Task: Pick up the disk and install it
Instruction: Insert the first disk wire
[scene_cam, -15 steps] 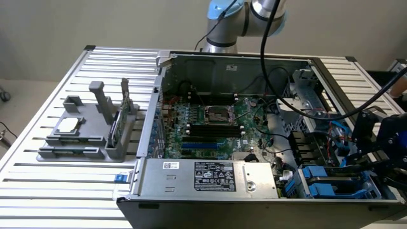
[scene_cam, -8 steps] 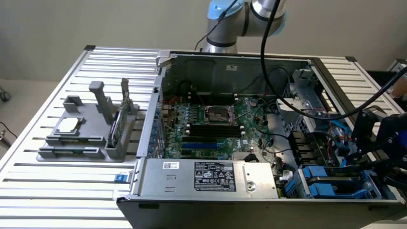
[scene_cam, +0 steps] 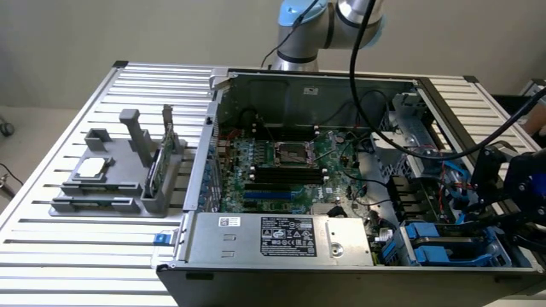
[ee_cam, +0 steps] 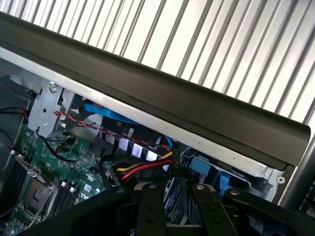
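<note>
Disk in the bay, gripper open above it: you are at the tail of the job.

The disk (scene_cam: 448, 246), grey metal in its blue carrier, lies in the drive bay in the computer case (scene_cam: 298, 96), in the near corner on the exterior view's right, just beside the power supply (scene_cam: 282, 236). Judging by that, the pick-up and carry are done. Whether the disk is pushed fully home you cannot tell from here. Your gripper (scene_cam: 499, 201) hangs just over that bay, inside the case's right-hand edge. Its fingers (ee_cam: 150, 206) stand part-way apart, with nothing visibly clamped between them. The arm (scene_cam: 316, 25) rises behind the case's far wall and goes up out of the exterior view. Outside the case, on the exterior view's left, the grey tray (scene_cam: 111, 192) sits on the slatted table (scene_cam: 85, 256).
</note>
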Motion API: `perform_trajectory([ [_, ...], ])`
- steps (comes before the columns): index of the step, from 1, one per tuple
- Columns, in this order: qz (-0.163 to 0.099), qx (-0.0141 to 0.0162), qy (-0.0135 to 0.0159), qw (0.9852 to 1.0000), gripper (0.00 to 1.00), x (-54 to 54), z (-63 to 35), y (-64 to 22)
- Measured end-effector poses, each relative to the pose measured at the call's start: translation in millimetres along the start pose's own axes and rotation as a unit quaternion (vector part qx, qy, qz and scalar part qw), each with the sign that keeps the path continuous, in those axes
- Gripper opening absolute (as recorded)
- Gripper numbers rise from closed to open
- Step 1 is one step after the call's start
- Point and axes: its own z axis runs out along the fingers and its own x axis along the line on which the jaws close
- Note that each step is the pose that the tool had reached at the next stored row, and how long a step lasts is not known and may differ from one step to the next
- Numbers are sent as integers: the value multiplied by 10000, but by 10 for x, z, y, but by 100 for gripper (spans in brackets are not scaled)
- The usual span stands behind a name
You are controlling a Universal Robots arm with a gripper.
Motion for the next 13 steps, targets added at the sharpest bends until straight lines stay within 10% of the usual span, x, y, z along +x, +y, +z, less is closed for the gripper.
perform_trajectory([
  [13, 0, 0, 0, 10000, 28, 17, 47, 48],
])
